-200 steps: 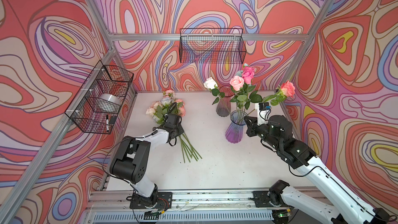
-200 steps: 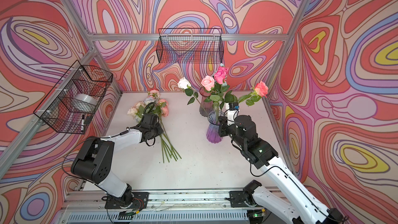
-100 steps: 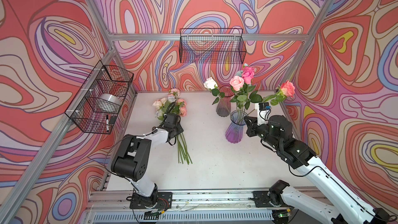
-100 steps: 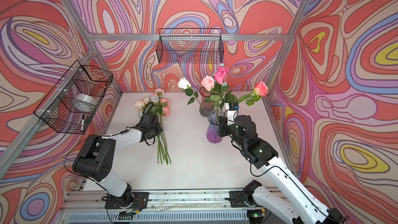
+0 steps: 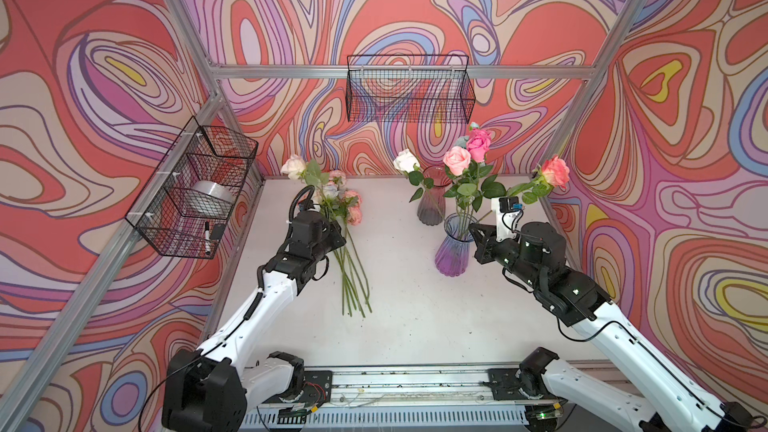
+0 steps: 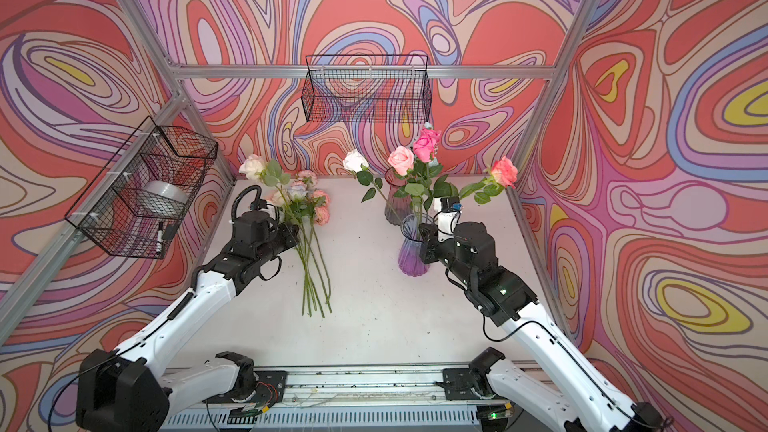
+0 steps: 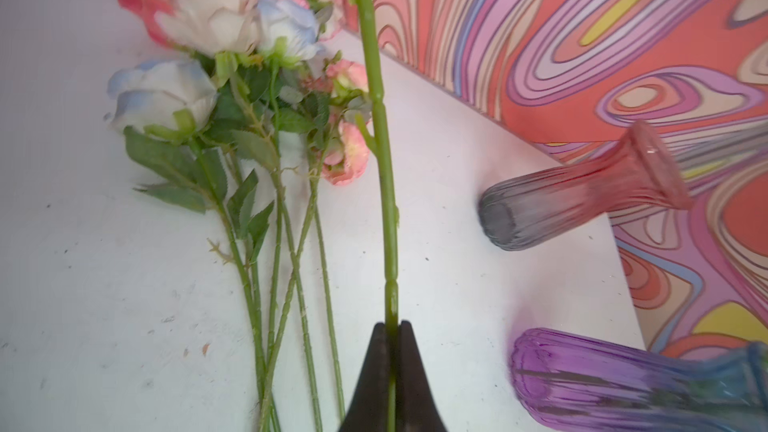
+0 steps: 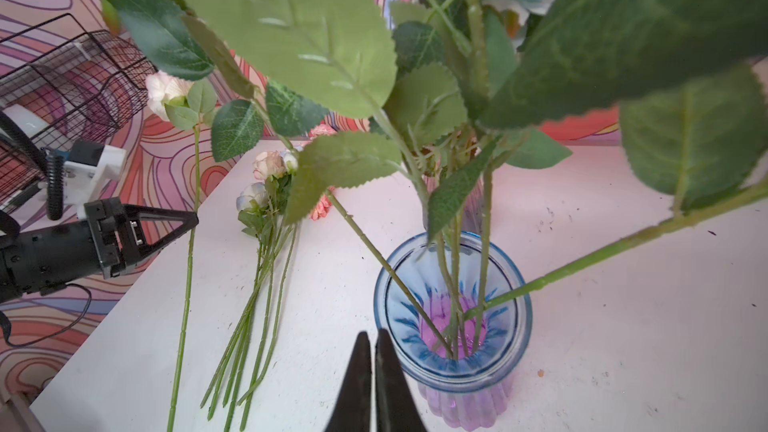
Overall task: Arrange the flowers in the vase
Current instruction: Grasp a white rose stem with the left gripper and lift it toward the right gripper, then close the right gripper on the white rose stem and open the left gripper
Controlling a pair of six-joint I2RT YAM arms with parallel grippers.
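Left claw [image 7: 390, 328]: clenched on the bare green stem of a cream rose [image 5: 293, 166], which is held upright with its bloom raised above the pile.
Risk, left: the stem is thin and the bloom heavy, so the rose may be swung round in the grip. Its lower end cannot be told apart from the loose stems, and one of them may be dragged along.
Loose flowers [image 5: 348, 207]: a bunch of pale blue, white and coral blooms is laid flat on the table [image 5: 415, 326], just beside the left claw.
Pink vase [image 5: 432, 203]: stood at the back, behind the purple one, and seemingly empty.
Purple vase [image 5: 454, 251]: several roses [image 5: 457, 159] are already set in it and fanned wide, with one coral bloom leaning far to the right.
Risk, middle: the mouth is crowded by leaves, so an incoming stem may be caught on them, or a leaning rose levered out.
Right claw [image 8: 370, 336]: pressed closed on nothing, just beside the purple vase's rim.
Risk, right: the vase may be nudged or tipped if that claw is moved carelessly.
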